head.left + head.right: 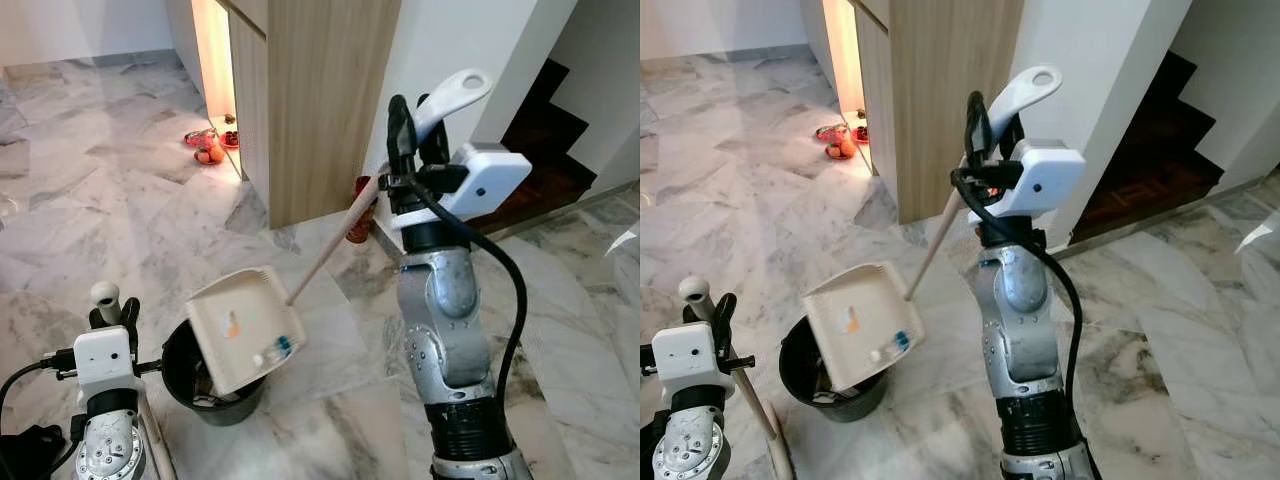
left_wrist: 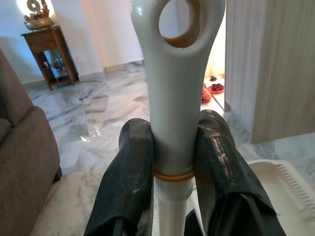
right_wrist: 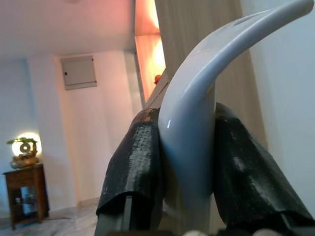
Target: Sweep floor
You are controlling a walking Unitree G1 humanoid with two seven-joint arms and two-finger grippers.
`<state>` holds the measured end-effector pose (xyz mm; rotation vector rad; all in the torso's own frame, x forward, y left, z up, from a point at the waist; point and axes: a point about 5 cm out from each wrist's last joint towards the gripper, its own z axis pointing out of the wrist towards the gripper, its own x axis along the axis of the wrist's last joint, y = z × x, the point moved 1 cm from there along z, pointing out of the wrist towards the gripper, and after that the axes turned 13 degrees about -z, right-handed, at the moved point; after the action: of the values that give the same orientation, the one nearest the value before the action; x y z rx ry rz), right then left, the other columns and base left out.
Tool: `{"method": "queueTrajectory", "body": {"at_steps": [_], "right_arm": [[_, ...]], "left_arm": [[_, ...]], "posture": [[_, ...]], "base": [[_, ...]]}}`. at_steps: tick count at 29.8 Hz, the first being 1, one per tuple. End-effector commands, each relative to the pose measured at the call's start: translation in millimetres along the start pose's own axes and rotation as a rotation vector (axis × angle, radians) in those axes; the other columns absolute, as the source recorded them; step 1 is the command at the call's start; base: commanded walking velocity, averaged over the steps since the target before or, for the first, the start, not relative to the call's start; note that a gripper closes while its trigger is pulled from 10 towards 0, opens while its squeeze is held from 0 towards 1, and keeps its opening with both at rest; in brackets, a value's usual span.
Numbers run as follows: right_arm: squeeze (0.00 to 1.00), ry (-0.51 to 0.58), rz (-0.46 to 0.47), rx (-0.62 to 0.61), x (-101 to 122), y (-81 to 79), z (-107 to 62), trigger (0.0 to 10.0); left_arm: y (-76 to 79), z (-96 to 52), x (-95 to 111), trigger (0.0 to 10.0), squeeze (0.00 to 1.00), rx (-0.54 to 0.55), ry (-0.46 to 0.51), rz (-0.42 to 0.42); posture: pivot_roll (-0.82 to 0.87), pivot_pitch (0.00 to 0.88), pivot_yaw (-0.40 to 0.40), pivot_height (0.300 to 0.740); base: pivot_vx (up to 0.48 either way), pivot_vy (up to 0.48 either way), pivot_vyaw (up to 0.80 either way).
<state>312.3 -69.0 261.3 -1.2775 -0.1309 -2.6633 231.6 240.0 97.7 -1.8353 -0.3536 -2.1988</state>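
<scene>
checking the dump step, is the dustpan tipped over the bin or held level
Tipped. The dustpan, held by the right gripper, slants steeply, lower edge over the black bin; bits of debris cling near that edge.

open marble floor (image 1: 90,190) stretches wide ahead and to the left. the wooden cabinet (image 1: 310,100) stands ahead, with a white wall (image 1: 440,50) just right of it; red dishes (image 1: 210,145) lie on the floor at the cabinet's lit left side. stairs (image 1: 545,150) rise at the far right. close in, the black bin (image 1: 205,385) sits on the floor between the arms, and the dustpan (image 1: 245,325) is tilted over its rim, its long handle (image 1: 335,240) slanting up across the middle to the right gripper (image 1: 415,135). the left gripper (image 1: 115,315) clamps the broom handle (image 2: 172,98) near the bin's left. a sofa (image 2: 22,167) stands beside the left arm in the left wrist view.
</scene>
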Motion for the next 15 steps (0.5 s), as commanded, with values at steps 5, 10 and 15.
{"method": "queueTrajectory", "body": {"at_steps": [5, 10, 15], "right_arm": [[0.00, 0.083, 0.053, -0.028, 17.4, -4.4, 1.2, 10.0], [0.00, 0.039, 0.062, -0.053, 9.0, 2.8, 1.2, 10.0], [0.00, 0.023, 0.057, -0.066, 5.4, 7.3, 0.3, 10.0]], "left_arm": [[6.0, 0.0, 7.5, 10.0, 0.00, -0.030, 0.036, -0.011], [7.4, 1.2, 8.4, 10.0, 0.00, -0.031, 0.041, -0.017], [7.1, 1.4, 8.7, 10.0, 0.00, -0.031, 0.042, -0.017]], "posture": [[0.08, 0.074, -0.079, 0.740], [0.08, 0.073, -0.079, 0.740], [0.08, 0.074, -0.078, 0.740]], "base": [[0.000, 0.000, 0.00], [0.000, 0.395, 0.00], [0.000, 0.460, 0.00]]}}
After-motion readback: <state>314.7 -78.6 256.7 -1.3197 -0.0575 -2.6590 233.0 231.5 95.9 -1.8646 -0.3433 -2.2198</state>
